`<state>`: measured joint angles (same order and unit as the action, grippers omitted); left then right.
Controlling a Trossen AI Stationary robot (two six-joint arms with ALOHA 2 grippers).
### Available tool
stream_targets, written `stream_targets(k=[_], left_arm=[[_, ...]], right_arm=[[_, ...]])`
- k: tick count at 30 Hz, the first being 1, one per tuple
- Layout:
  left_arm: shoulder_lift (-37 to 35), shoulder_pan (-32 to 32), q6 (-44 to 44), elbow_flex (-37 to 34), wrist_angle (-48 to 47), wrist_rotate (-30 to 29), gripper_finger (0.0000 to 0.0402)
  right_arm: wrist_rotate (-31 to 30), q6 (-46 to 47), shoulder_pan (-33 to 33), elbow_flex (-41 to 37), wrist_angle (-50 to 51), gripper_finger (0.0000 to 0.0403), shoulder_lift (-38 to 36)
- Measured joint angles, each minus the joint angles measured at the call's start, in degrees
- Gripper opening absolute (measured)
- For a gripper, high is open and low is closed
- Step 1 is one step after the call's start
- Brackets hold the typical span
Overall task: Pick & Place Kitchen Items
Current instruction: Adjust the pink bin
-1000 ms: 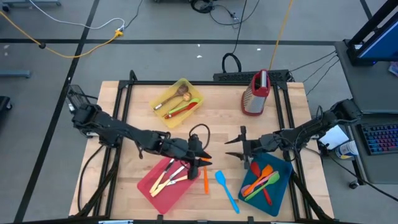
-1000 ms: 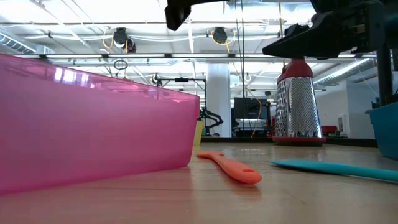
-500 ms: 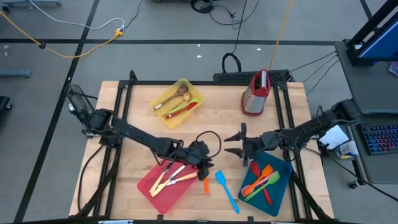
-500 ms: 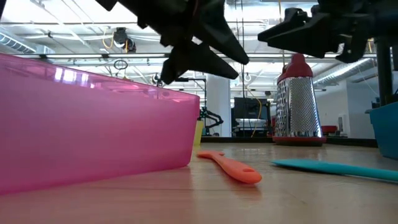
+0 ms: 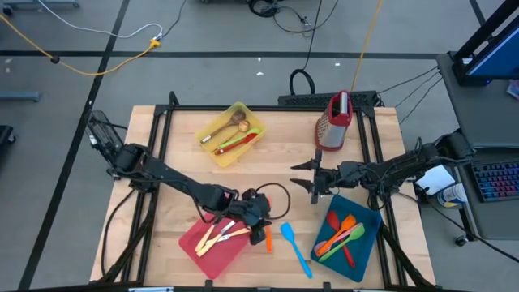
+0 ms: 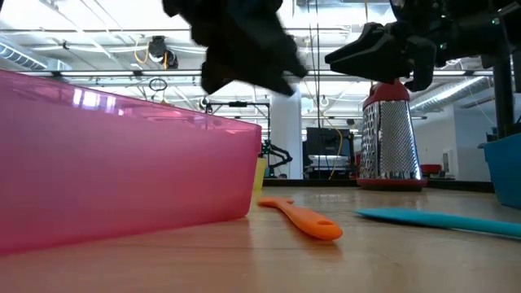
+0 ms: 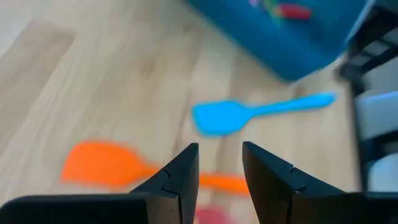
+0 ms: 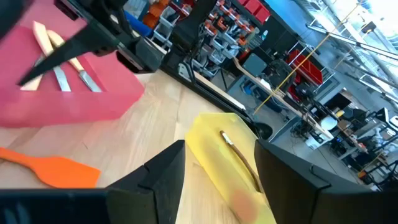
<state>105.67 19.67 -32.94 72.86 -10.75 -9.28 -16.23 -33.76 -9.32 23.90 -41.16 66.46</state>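
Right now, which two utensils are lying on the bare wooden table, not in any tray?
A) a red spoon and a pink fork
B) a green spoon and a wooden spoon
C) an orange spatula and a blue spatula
C: the orange spatula and the blue spatula lie on the table between the pink tray and the blue tray.

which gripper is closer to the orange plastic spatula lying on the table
Left. The left gripper hovers right over the orange plastic spatula, fingers open; the right gripper hangs farther off, by the blue tray.
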Motion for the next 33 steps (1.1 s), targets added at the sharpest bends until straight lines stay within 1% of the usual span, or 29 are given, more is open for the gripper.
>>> stream_targets(k=[3, 7, 10, 13, 21, 24, 30, 33], left_arm=[[0.0, 0.0, -0.8, -0.1, -7.2, -1.2, 0.0127], [0.0, -0.1, -0.9, -0.1, -14.3, -2.7, 0.0127], [0.0, -0.4, -1.0, -0.1, -17.6, -4.1, 0.0127], [-0.1, -0.5, -0.3, 0.0, -20.5, -4.1, 0.0127], [-0.3, -0.5, 5.1, 0.1, -27.0, -4.4, 0.0127], [-1.0, -0.5, 6.9, 0.1, -30.2, -6.1, 0.0127], [-3.5, -0.4, 5.5, -0.2, -38.5, -7.2, 0.0127], [-5.7, -0.2, 2.6, -0.2, -43.2, -8.3, 0.0127]], right_arm=[[0.0, 0.0, 0.0, 0.0, 0.2, 0.0187, 0.0], [0.0, 0.0, 0.0, 0.0, 0.2, 0.0187, 0.0], [0.0, 0.1, 0.0, 0.0, 0.3, 0.0187, 0.0], [0.1, 2.1, 0.0, 0.0, 0.7, 0.0187, 0.0], [0.1, 7.0, 0.0, 0.0, 0.7, 0.0187, 0.0], [0.1, 8.3, 0.0, 0.0, 0.7, 0.0187, 0.0], [0.1, 9.7, 0.0, 0.0, 1.5, 0.0187, 0.0], [0.1, 11.7, 0.0, 0.0, 1.7, 0.0187, 0.0]])
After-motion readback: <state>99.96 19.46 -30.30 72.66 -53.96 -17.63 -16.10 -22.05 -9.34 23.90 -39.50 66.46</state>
